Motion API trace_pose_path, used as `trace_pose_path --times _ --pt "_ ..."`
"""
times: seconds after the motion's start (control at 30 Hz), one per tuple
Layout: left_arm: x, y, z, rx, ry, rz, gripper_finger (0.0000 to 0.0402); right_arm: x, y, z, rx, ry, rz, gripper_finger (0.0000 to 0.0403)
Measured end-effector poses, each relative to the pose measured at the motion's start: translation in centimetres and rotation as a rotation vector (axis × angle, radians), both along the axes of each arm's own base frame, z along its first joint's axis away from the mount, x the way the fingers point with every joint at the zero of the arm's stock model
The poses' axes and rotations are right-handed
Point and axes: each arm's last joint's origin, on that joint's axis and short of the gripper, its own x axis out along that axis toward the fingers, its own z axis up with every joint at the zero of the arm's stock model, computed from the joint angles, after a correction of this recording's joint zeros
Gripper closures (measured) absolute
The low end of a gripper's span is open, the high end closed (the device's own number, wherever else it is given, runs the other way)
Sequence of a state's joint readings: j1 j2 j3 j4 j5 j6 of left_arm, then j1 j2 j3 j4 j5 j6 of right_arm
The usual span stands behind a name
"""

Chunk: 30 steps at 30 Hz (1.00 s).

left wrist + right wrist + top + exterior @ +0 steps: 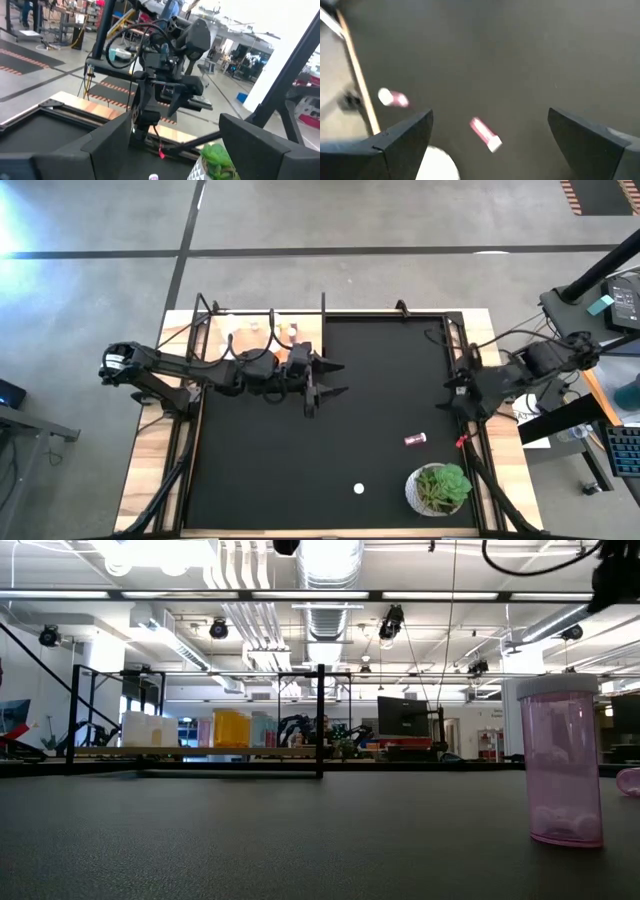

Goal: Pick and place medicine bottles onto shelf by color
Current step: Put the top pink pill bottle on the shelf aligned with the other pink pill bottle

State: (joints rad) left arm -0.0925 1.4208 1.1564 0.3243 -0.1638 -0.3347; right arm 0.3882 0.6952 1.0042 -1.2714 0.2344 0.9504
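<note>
The shelf (258,330) stands at the table's far left. On its board (200,751) rest white bottles (148,729) and orange bottles (232,728). My left gripper (335,380) hovers level just right of the shelf, open and empty (175,122). A pink bottle (415,439) lies on its side on the black mat at the right. Another with a white cap (358,489) stands upright near the front edge (562,760). My right gripper (458,390) is drawn back at the right edge, tilted down over the mat, open and empty (490,117). Both pink bottles (392,98) (485,134) show beyond it.
A green plant in a white pot (440,488) stands at the near right corner of the mat (380,400). Black posts of the shelf (320,720) rise at the far left. The wooden table edge (150,470) frames the mat.
</note>
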Motion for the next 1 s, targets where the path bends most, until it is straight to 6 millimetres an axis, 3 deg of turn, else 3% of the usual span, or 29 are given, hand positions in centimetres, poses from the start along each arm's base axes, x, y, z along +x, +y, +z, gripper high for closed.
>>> trace_pose_path --times 0.13,0.33,0.8,1.0 --pt "0.0 -0.2 -0.4 0.001 0.037 -0.014 0.0116 1.9 1.0 -2.2 -0.027 0.154 0.110 0.0019" --pt "0.0 -0.3 -1.2 0.005 0.120 -0.019 0.0116 3.0 1.7 -4.7 -0.124 0.280 0.294 0.0019" --pt "-0.1 1.3 -2.3 -0.031 0.229 0.092 0.0116 4.7 2.8 -7.9 -0.052 0.484 0.363 0.0019" --pt "-0.1 2.5 -2.6 -0.031 0.258 0.135 0.0116 6.1 3.5 -9.3 -0.076 0.501 0.489 0.0019"
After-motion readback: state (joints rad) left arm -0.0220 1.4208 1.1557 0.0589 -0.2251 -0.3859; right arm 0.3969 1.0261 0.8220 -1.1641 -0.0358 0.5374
